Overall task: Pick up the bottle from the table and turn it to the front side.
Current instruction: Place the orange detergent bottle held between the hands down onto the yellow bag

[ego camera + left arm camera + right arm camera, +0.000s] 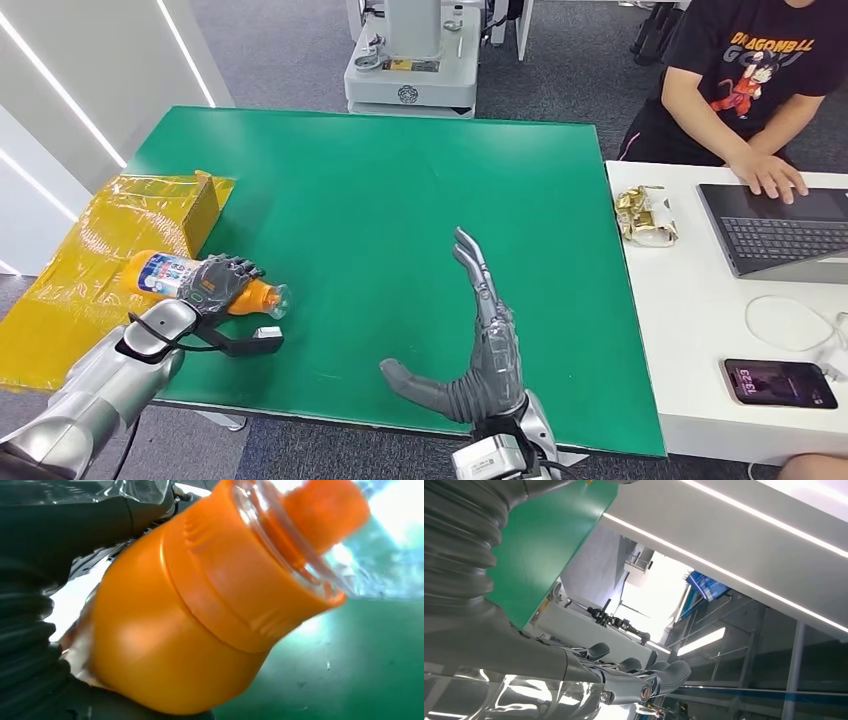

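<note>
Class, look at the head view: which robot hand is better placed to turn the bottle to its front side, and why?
The left robot hand: it already grips the orange bottle at the table's near left. The right robot hand is open, apart from it.

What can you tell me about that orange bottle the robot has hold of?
The bottle is opaque orange plastic, with a blue and white label round its middle and an orange cap under a clear cover at its neck. It lies on its side, cap pointing toward the middle of the green table, near the table's left edge and beside a yellow wrapped box. The left robot hand grips it around the body. Whether it rests on the table or is slightly lifted, I cannot tell.
</note>
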